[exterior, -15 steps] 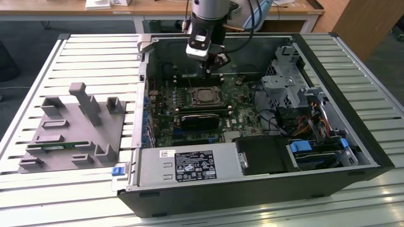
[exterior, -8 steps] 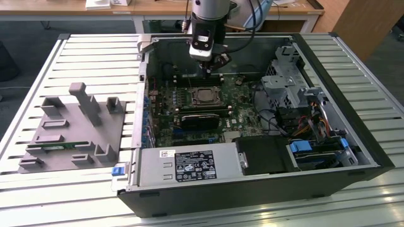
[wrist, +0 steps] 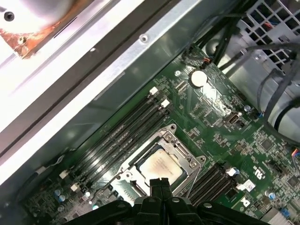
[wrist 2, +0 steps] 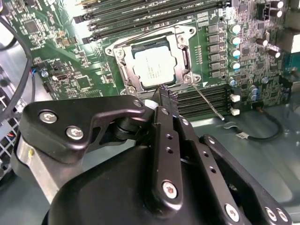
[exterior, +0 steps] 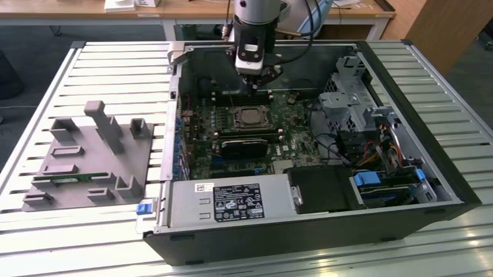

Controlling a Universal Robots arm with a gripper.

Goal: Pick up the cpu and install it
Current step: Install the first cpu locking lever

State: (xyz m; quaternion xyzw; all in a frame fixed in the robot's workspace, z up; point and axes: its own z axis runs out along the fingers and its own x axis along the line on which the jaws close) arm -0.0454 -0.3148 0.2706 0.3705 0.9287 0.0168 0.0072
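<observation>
Nearest the lens in the second wrist view is the black gripper point(wrist 2: 168, 96), its linkage plates and screws large in the foreground and its two ribbed fingertips point(wrist 2: 164, 93) pressed together with nothing between them. Just past those tips lies the cpu point(wrist 2: 155, 69), its silver-grey top facing up, seated flat inside the metal-framed socket point(wrist 2: 123, 57) of the green motherboard point(wrist 2: 70, 47); the gripper hangs close above the socket's edge without touching the chip. The thin wire socket lever point(wrist 2: 206, 101) runs out at a slant beside the frame, and rows of dark memory slots point(wrist 2: 140, 14) lie beyond the socket. In the first wrist view the closed gripper point(wrist: 158, 183) again sits just at the edge of the cpu point(wrist: 161, 165), with a round coin battery point(wrist: 198, 78) farther off on the board. In the exterior view the gripper point(exterior: 254, 88) points down into the open computer case point(exterior: 431, 173) over the cpu point(exterior: 248, 117), and a grey tray point(exterior: 85, 167) rests on the slatted table point(exterior: 46, 86) to the exterior view's left, close beside the case.
</observation>
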